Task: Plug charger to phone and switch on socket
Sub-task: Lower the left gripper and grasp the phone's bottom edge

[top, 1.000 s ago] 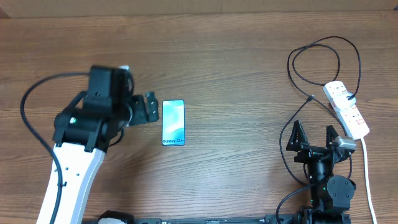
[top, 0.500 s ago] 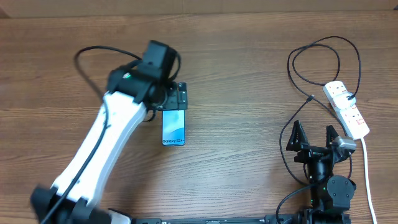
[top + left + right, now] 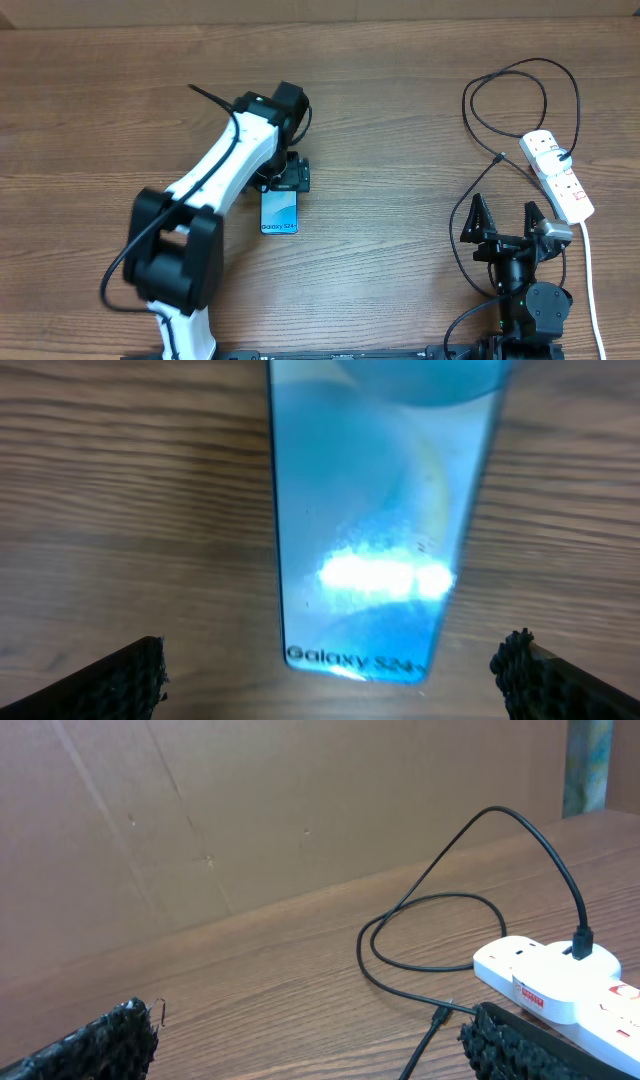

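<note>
The phone (image 3: 281, 213) lies flat on the wooden table with its light blue screen up and the "Galaxy S24" text at its near end. My left gripper (image 3: 289, 182) hovers over the phone's far half, open. In the left wrist view the phone (image 3: 385, 510) fills the middle, between the spread fingertips (image 3: 135, 678). The white socket (image 3: 557, 176) lies at the right, with the charger's black plug (image 3: 565, 155) in it. The charger cable (image 3: 521, 68) loops behind, and its connector tip (image 3: 499, 157) lies loose on the table. My right gripper (image 3: 505, 214) stands open near the front edge, holding nothing.
The socket's thick white cord (image 3: 590, 270) runs toward the front right. In the right wrist view the socket (image 3: 560, 978), the cable (image 3: 450, 905) and the connector tip (image 3: 441, 1014) lie just ahead of the right fingers. A cardboard wall (image 3: 250, 810) backs the table.
My left arm has swung right and forward from beside the phone until its open gripper is over the phone's far end. The right arm has not moved.
</note>
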Action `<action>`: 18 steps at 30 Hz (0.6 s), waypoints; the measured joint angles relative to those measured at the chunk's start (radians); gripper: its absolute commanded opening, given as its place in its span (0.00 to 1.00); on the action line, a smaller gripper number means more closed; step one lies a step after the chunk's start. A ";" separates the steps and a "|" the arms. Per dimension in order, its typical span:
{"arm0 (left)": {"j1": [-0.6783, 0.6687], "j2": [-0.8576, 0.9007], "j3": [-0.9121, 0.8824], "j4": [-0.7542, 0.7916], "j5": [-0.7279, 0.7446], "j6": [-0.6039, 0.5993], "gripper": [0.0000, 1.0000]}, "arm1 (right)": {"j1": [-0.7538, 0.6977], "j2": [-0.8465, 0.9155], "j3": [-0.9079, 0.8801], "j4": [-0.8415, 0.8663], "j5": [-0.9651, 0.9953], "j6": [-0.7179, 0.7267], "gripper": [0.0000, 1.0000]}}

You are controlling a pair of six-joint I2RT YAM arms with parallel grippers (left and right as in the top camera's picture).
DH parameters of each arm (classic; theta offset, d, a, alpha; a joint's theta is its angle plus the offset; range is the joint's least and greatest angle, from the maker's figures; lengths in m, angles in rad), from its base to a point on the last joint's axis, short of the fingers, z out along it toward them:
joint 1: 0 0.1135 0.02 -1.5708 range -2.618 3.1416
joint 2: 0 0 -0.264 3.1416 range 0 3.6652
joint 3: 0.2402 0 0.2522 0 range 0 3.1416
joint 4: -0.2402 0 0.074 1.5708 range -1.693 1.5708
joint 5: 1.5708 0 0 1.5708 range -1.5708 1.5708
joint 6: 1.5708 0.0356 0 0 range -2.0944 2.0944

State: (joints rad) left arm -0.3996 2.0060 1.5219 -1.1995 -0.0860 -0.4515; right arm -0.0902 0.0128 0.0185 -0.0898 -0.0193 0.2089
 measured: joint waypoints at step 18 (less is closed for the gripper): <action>0.000 0.085 0.000 0.044 0.048 0.080 1.00 | 0.000 0.000 0.000 0.000 0.000 0.000 1.00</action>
State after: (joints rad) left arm -0.3996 2.0914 1.5223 -1.1553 -0.0380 -0.3717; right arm -0.0898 0.0128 0.0185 -0.0902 -0.0189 0.2089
